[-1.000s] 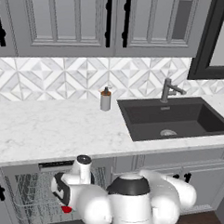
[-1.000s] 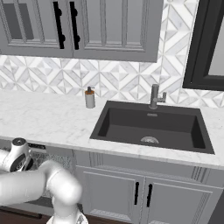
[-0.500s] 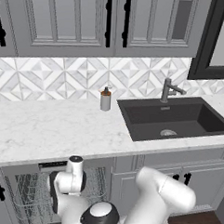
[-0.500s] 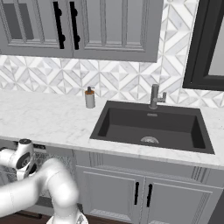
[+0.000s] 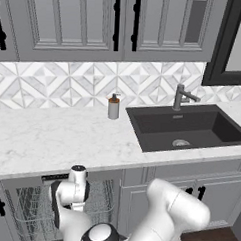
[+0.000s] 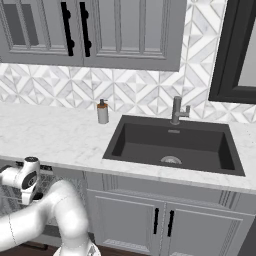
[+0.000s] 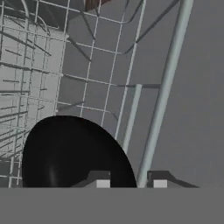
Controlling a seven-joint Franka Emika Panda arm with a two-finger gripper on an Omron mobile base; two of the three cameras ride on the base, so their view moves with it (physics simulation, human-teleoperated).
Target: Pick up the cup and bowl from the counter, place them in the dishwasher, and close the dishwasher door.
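Hand view, left to right: the bowl (image 7: 74, 153), black, lies at about 9 o'clock of the gripper (image 7: 131, 181), inside the wire rack (image 7: 65, 65) of the dishwasher (image 5: 38, 208). The two fingertips (image 7: 103, 183) stand slightly spread with nothing between them. Judged: the bowl is released. The base views add the counter (image 5: 51, 139) above, bearing a soap dispenser (image 5: 113, 107).

The round black bowl (image 7: 70, 153) sits in the grey wire rack (image 5: 33, 208) of the open dishwasher (image 5: 43, 201), under the counter's (image 5: 51, 139) front edge.
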